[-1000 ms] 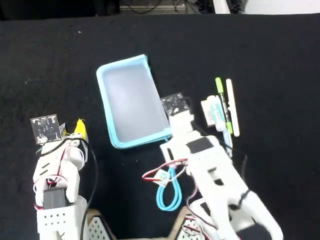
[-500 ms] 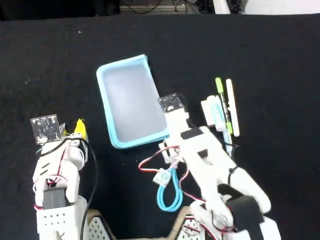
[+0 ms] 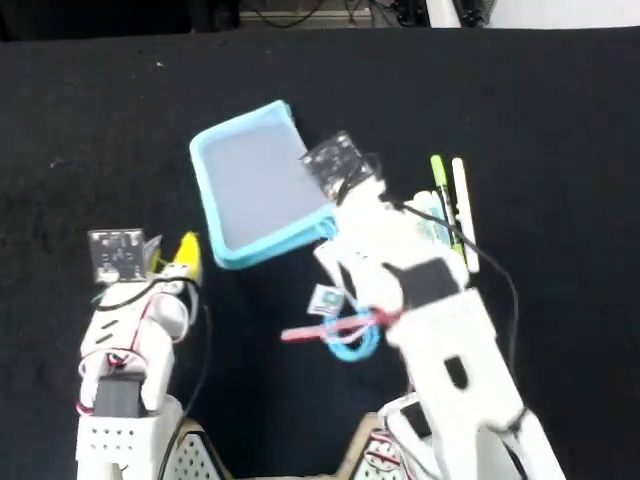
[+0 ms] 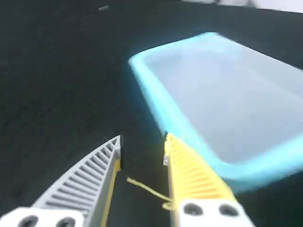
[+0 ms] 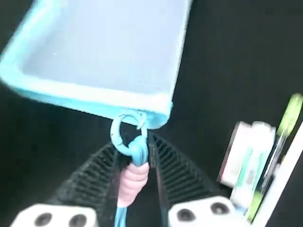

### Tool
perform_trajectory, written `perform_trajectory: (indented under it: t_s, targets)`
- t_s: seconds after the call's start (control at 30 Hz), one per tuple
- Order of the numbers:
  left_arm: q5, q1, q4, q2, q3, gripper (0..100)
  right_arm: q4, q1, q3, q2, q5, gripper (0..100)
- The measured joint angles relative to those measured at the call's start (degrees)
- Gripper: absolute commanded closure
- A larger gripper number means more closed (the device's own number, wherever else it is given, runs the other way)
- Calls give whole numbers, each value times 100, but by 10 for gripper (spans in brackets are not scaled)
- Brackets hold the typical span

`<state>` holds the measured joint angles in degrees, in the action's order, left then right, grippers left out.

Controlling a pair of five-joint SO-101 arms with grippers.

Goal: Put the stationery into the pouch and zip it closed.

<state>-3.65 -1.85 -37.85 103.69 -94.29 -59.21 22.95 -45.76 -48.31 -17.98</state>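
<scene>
The light blue mesh pouch [image 3: 255, 180] is raised off the black table at its near right corner, its clear face [image 5: 104, 42] up. A blue ring at its corner carries a blue strap with a pink sleeve [image 5: 135, 175]. My right gripper [image 5: 137, 158] is shut on that strap just behind the ring; in the high view it sits at the pouch's near right corner [image 3: 328, 222], and the strap's loop [image 3: 350, 340] trails under the arm. My left gripper [image 4: 142, 144] is open, just short of the pouch's near left edge [image 4: 156, 99]. The stationery, a green pen [image 3: 442, 195], a white pen [image 3: 465, 215] and a small pack [image 5: 246, 156], lies right of the pouch.
The black table [image 3: 100, 120] stretches wide to the left and behind the pouch. Red wires [image 3: 320, 332] hang off the right arm beside the strap loop. The right arm's body covers part of the stationery in the high view.
The right gripper has closed on the strap and lifted the pouch by its corner, with the arm swinging forward. The left arm has moved forward and slightly right, closer to the pouch.
</scene>
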Motion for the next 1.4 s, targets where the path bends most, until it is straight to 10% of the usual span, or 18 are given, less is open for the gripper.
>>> perform_trajectory:
  t_s: [0.5, 1.1, 1.4]
  targets:
    - [0, -211, -607, 0, 396, 822, 413, 1213, 9, -1090, -53, 988]
    - [369, 1433, -53, 0, -141, 823, 1626, 2224, -396, -1099, -53, 988]
    - [659, -308, -1873, 9, 1037, 823, 1679, 2031, -1292, -1099, -44, 988]
